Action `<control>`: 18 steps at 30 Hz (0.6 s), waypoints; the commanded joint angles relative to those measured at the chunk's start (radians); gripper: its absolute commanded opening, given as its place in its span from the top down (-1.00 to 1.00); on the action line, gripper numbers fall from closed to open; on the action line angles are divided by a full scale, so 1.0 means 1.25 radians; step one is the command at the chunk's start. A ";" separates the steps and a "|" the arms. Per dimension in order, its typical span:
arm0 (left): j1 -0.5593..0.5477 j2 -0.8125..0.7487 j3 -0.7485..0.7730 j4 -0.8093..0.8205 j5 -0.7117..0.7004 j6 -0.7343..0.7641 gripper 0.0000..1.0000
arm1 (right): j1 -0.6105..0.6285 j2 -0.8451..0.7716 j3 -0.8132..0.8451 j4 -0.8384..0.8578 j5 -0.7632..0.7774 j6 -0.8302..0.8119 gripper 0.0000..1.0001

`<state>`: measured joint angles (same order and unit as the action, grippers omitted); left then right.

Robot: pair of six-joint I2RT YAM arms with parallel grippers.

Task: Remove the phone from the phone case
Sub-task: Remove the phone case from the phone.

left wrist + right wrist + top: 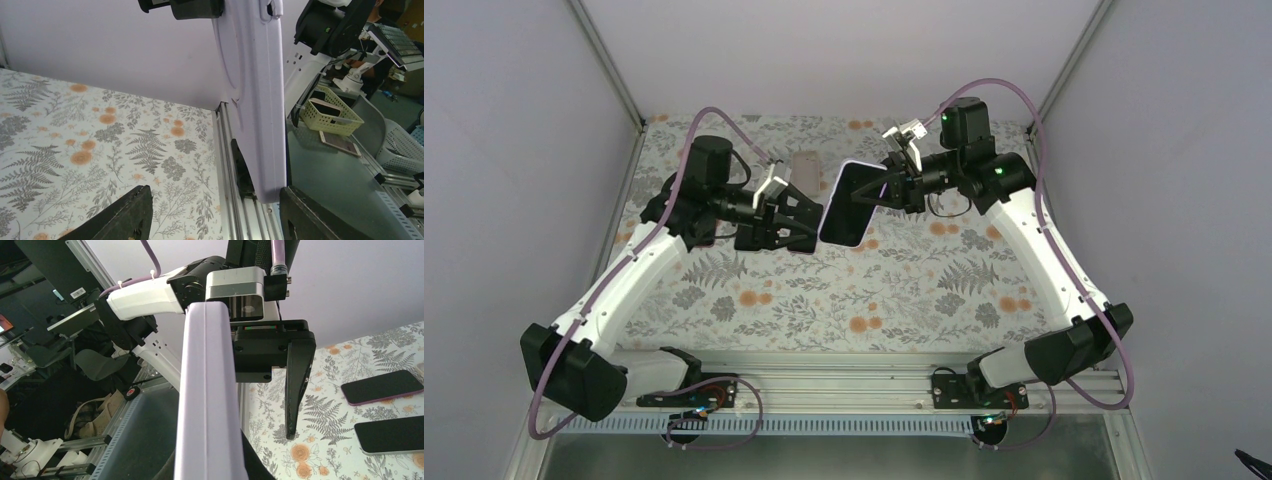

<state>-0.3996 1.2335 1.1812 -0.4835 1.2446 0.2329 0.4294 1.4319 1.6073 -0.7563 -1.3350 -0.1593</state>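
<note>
Step in hand: setting up the peel. The right gripper [886, 190] is pinching the phone case [255, 100] by its upper-right end, holding it tilted in mid-air at centre of the top view, w/ the phone [852, 200] prob. still seated inside (seam isn't readable). The left gripper [217, 210] is sitting spread around the case's lower end, clamping nothing, so the next move is calling for a bite on the case lip w/o twisting it out of the right's pinch. Two spare phones [380, 387] are lying on the table [874, 290] at the right edge of the right wrist view, well apart and not blocking; only the wrists are crowding each other.
</note>
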 commanded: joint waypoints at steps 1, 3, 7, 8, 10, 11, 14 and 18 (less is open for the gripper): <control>-0.012 0.007 -0.001 0.024 0.014 0.006 -0.27 | -0.002 -0.010 0.005 0.045 0.011 0.007 0.93; -0.011 0.007 0.001 0.014 0.026 0.020 -0.26 | -0.001 -0.010 0.005 0.048 0.018 0.008 0.93; -0.011 0.007 0.009 -0.024 0.043 0.061 -0.24 | -0.001 -0.011 0.004 0.052 0.032 0.010 0.93; -0.012 0.005 0.008 -0.026 0.044 0.063 -0.23 | -0.001 -0.011 0.005 0.053 0.035 0.011 0.93; -0.011 0.003 0.007 -0.032 0.053 0.071 -0.22 | -0.002 -0.012 0.003 0.055 0.038 0.012 0.93; -0.011 0.002 0.005 -0.034 0.057 0.074 -0.21 | -0.002 -0.012 0.002 0.056 0.039 0.012 0.93; -0.012 0.002 0.005 -0.047 0.078 0.083 -0.17 | -0.004 -0.014 -0.003 0.059 0.042 0.013 0.93; -0.012 0.002 0.001 -0.049 0.088 0.085 -0.16 | -0.005 -0.016 -0.003 0.062 0.045 0.016 0.93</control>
<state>-0.4126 1.2385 1.1812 -0.5343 1.2999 0.3000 0.4294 1.4319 1.6043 -0.7288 -1.2606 -0.1513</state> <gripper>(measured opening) 0.584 0.083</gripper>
